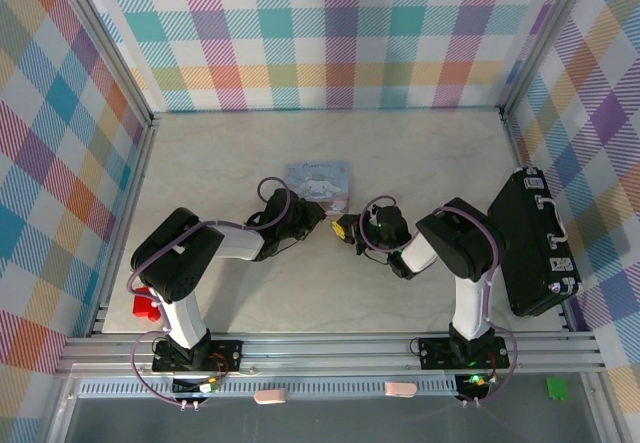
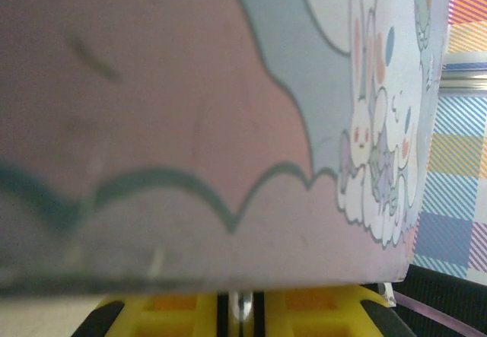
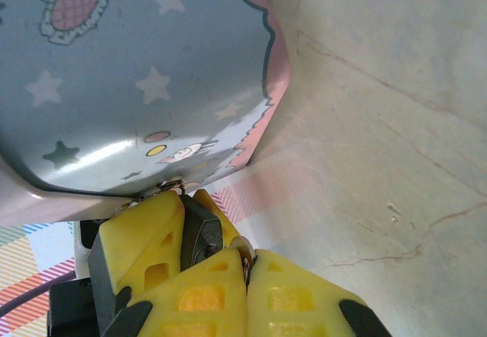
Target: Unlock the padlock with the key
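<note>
The padlock [image 3: 199,230] is a small dark body clamped between my left gripper's yellow fingers [image 3: 141,223], just below the pale-blue cartoon tin [image 3: 137,71]. In the left wrist view a thin silver part of it [image 2: 242,303] shows between the nearly closed jaws of my left gripper [image 2: 242,310]. My right gripper [image 3: 249,259] is shut on the key [image 3: 243,246], a small metal piece poking out at its fingertips right beside the padlock's face. I cannot tell whether the key is in the lock. From above, the left gripper [image 1: 325,221] and right gripper [image 1: 350,231] meet tip to tip in front of the tin [image 1: 320,178].
A black case [image 1: 530,243] lies along the right wall, close to the right arm. A red block [image 1: 147,306] sits by the left arm's base. The tin's side [image 2: 190,124] stands very close in front of the left wrist camera. Plaid walls enclose the table.
</note>
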Available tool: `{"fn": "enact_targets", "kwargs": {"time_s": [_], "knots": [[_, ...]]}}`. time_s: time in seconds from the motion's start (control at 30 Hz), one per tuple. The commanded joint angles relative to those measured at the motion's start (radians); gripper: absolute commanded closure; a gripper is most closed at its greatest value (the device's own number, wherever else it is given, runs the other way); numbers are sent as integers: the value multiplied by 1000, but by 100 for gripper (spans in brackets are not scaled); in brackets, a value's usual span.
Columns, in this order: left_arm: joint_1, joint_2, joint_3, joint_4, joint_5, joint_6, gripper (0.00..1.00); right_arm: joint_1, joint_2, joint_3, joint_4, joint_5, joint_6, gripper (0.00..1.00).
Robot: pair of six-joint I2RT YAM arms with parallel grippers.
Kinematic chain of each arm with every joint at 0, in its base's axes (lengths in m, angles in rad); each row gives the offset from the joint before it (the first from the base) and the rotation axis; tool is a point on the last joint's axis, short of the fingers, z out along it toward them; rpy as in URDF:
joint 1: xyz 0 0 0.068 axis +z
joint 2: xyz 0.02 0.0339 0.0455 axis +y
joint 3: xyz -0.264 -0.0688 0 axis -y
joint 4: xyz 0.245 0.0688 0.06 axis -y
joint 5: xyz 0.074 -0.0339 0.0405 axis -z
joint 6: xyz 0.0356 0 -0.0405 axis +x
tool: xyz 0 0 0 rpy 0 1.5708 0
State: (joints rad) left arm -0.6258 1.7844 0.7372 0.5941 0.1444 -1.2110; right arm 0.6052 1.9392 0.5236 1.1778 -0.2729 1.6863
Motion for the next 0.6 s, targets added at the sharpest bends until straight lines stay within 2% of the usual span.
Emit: {"fn": "enact_targets", "kwargs": {"time_s": [0.0,0.57], "knots": [[-57,-25,46,105,215,-32,100,97,-36,30,118,-161,-27,100],[-56,-33,39,42,210,-1,100,116,-70,46,82,-157,-44,100]]}}
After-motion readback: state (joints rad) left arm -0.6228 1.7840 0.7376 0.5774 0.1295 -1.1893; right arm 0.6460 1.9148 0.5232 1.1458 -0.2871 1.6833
